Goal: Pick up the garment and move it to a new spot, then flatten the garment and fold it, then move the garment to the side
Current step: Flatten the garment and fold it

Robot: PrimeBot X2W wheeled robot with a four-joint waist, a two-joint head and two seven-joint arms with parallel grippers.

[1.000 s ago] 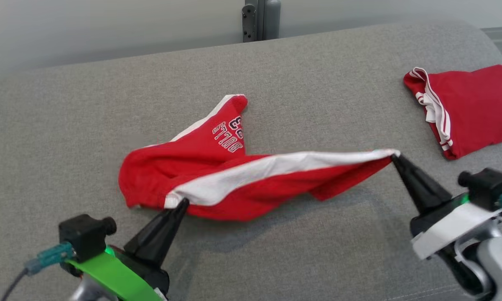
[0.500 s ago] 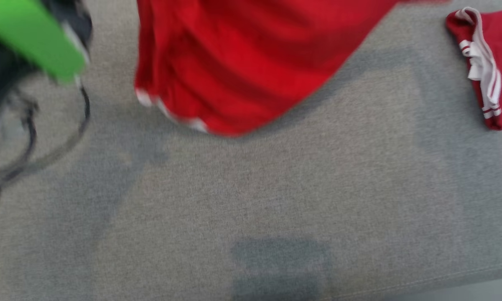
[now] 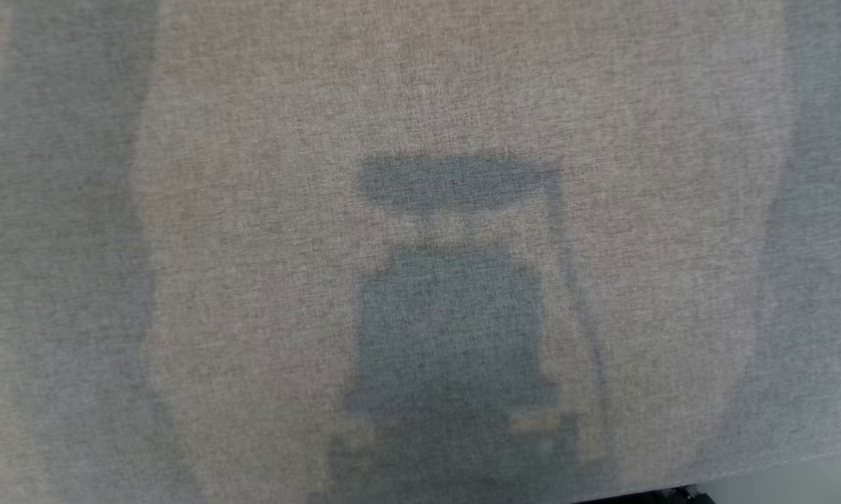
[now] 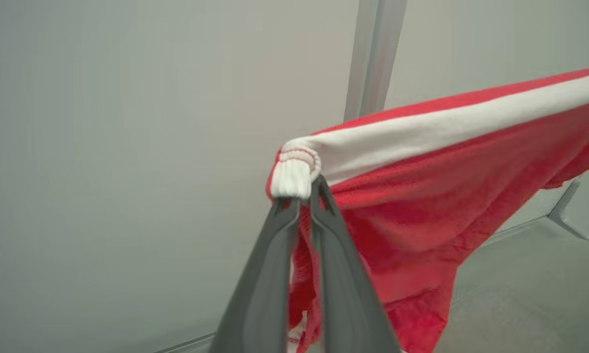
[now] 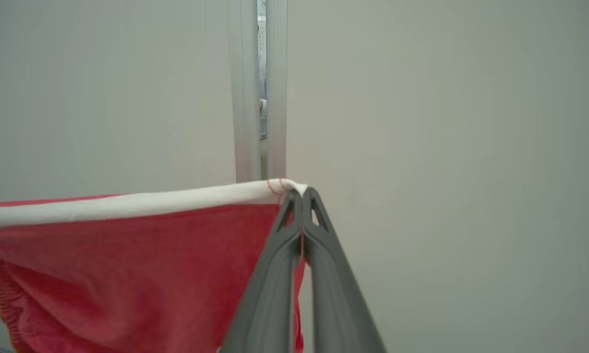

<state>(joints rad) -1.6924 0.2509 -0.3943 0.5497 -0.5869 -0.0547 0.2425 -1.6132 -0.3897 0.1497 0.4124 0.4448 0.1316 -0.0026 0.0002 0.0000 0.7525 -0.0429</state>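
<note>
Both end effectors are raised, wrist views facing the pale wall (image 4: pixel 127 122). The left end effector (image 4: pixel 304 195) has its fingers pressed together on the ribbed white corner of the red garment (image 4: pixel 422 211). The right end effector (image 5: pixel 302 195) is likewise pinched tight on the opposite end of the white band (image 5: pixel 127 206). We note the change over the last second: the garment then lay crumpled on the grey cushion (image 3: pixel 182 210) with the band only loosely drawn between the two grips. It now hangs clear in the air, the band pulled nearly straight from one grip to the other and the red cloth draping below it. The head camera has also tipped down, so what it gives us is bare grey fabric with the robot's own shadow (image 3: pixel 448 315) on it. That shift is the camera's, not the cushion's. Our reading is that the pick-up is done and the carry to a new spot is under way, while flattening, folding and setting aside remain. With the band taut and level, we judge that lowering it evenly should lay the cloth fairly flat. The lower hem is partly bunched, so we expect wrinkles there.
</note>
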